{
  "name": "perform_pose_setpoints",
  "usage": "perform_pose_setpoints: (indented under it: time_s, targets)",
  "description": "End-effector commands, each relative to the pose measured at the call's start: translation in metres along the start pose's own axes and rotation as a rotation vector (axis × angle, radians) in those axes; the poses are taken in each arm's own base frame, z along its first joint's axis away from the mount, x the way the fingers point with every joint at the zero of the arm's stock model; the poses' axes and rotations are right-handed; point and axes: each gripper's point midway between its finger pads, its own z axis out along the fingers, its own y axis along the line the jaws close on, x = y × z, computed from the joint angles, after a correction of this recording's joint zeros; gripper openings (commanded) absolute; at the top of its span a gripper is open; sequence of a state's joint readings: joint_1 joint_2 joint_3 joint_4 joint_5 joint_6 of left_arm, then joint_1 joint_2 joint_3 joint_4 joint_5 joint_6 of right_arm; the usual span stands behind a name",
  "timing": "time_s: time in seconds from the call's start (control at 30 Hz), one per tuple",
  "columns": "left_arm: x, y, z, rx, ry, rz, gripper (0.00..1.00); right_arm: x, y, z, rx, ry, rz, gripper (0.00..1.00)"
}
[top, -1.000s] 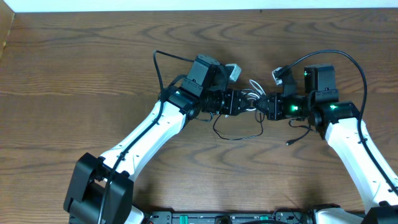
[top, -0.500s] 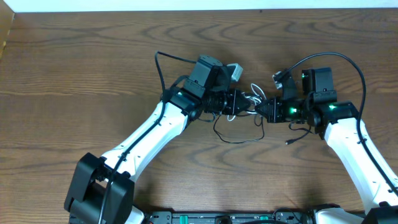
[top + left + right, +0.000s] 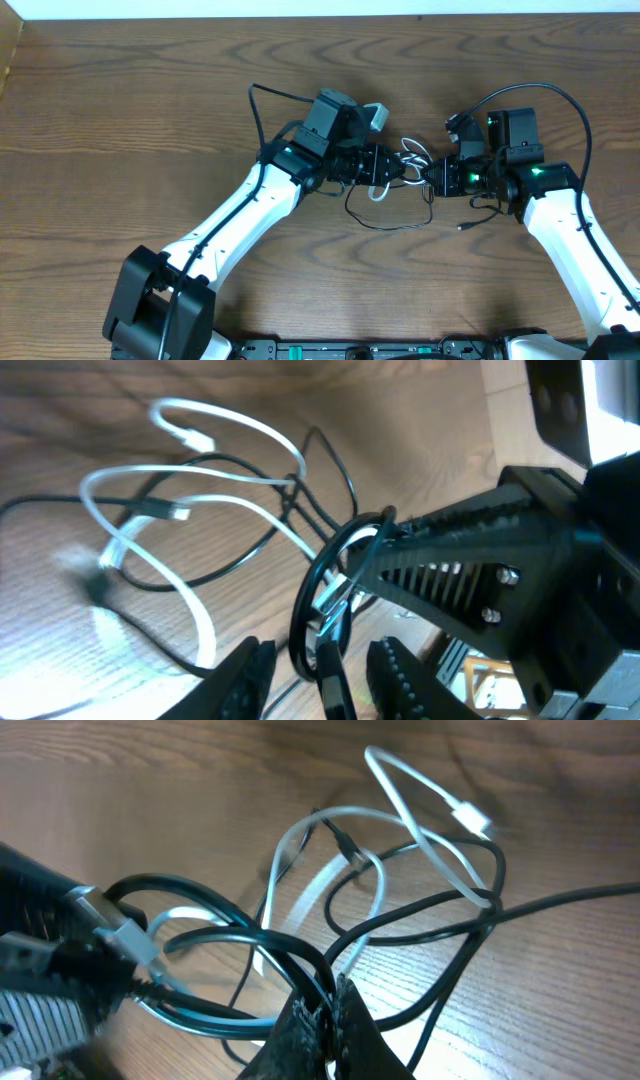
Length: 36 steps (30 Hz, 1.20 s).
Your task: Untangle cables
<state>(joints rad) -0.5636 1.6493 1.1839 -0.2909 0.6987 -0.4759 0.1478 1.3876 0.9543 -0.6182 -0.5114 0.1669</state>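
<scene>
The cables lie in one tangle [image 3: 405,160] between my two grippers. The white cable [image 3: 411,148] loops through thin black cables [image 3: 390,224]; one black end plug [image 3: 462,228] lies loose on the wood. My right gripper [image 3: 429,182] is shut on a black cable, seen pinched at its fingertips in the right wrist view [image 3: 328,995], with the white cable [image 3: 420,795] looped beyond. My left gripper [image 3: 398,168] faces it. In the left wrist view its jaws [image 3: 315,655] stand apart round a black cable loop [image 3: 305,590] without closing on it. The white cable [image 3: 200,475] lies beyond.
Bare brown wooden table [image 3: 120,120] on all sides. The thicker black cords [image 3: 262,95] fixed to the arms arch over the left wrist and the right wrist [image 3: 550,95]. The table's far edge [image 3: 320,17] meets a white strip.
My right gripper has drawn back slightly to the right with the black cable. The tangle has spread, and a white loop now shows below my left gripper.
</scene>
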Motion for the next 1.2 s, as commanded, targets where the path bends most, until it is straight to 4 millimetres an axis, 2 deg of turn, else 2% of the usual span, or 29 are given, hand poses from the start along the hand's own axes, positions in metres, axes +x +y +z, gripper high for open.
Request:
perform_pose_setpoints:
  time_s: [0.0,0.1,0.27,0.47,0.63,0.87,1.03,1.1,1.17]
  targets:
    - [-0.003,0.001,-0.004,-0.006,-0.016,0.01,0.41,0.003,0.002,0.001,-0.019,0.012,-0.046,0.01]
    - [-0.009,0.003,-0.006,-0.005,-0.033,0.041,0.42,0.003,0.003,0.001,-0.026,0.012,-0.069,0.01]
    - [-0.024,0.009,-0.012,-0.017,-0.088,0.1,0.43,0.006,0.019,0.0,-0.119,0.022,-0.162,0.01]
    - [-0.039,0.017,-0.02,-0.035,-0.143,0.101,0.51,0.011,0.021,0.001,-0.126,0.037,-0.223,0.01]
    - [-0.027,0.016,-0.015,-0.041,-0.098,0.096,0.52,0.008,0.023,0.001,-0.132,0.023,-0.235,0.01]
    - [-0.002,-0.002,0.001,-0.025,-0.024,0.155,0.51,0.006,0.026,0.002,-0.137,0.014,-0.249,0.01]
    - [0.015,-0.004,0.006,-0.034,0.033,0.16,0.5,0.005,0.026,0.002,-0.137,0.011,-0.251,0.01]
    - [0.018,-0.004,0.008,-0.036,0.045,0.164,0.46,0.005,0.026,0.002,-0.138,0.011,-0.251,0.01]
    - [0.019,-0.004,0.008,-0.041,0.045,0.178,0.36,0.006,0.028,0.002,-0.145,0.014,-0.249,0.01]
